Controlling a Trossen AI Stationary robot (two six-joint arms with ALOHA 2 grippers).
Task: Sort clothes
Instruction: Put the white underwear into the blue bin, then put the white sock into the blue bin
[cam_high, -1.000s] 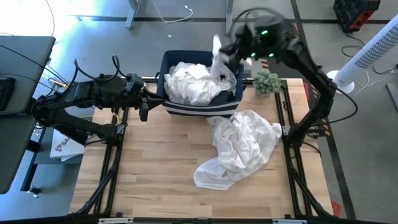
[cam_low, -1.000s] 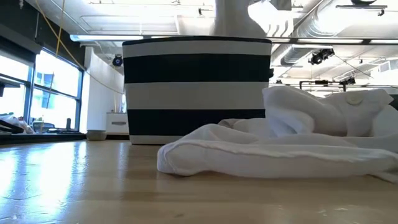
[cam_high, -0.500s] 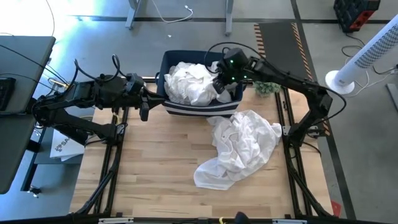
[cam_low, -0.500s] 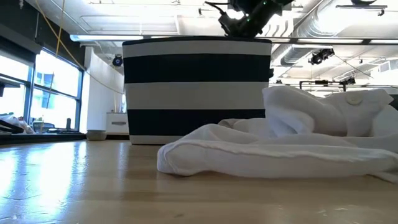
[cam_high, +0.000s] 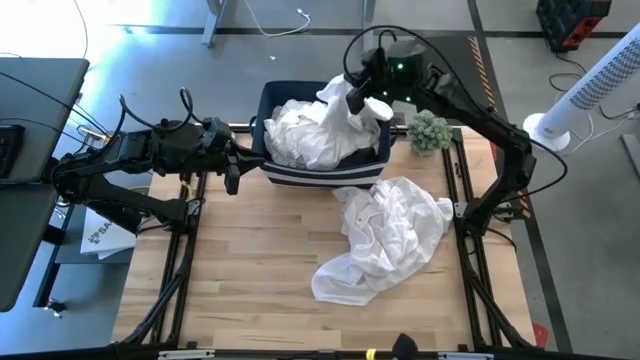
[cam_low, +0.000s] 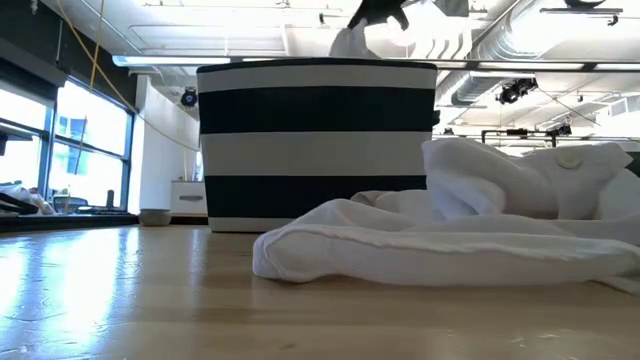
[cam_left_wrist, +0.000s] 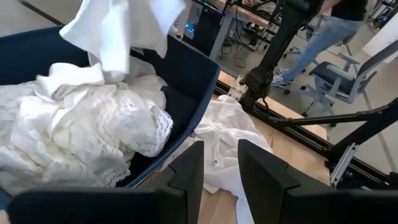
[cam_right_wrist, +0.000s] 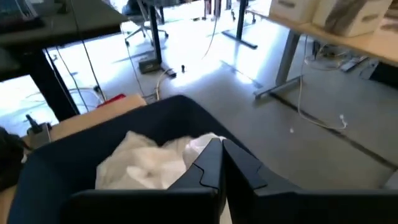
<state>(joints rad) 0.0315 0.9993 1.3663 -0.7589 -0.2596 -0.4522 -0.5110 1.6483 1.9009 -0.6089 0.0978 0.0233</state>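
On the wooden worktop, nearest the front edge, a large white garment lies crumpled and spread out, its lower folds trailing toward the front. In the low view the same garment fills the foreground to the right, just in front of the striped bin.

Behind it, at the back edge of the worktop, stands the navy bin with white stripes. It holds a heap of white clothes, one with a lace-like pattern, seen close in the left wrist view.

The left gripper hangs level just beside the bin's left wall, its two fingers parted a little with nothing between them.

The right gripper is above the bin's back right corner, its fingers closed on a white garment that hangs from it and runs down to the heap in the bin. The low view shows this piece lifted just over the bin's rim, and the left wrist view shows it dangling above the pile.

A small green plant sits at the worktop's back right, just beside the bin.
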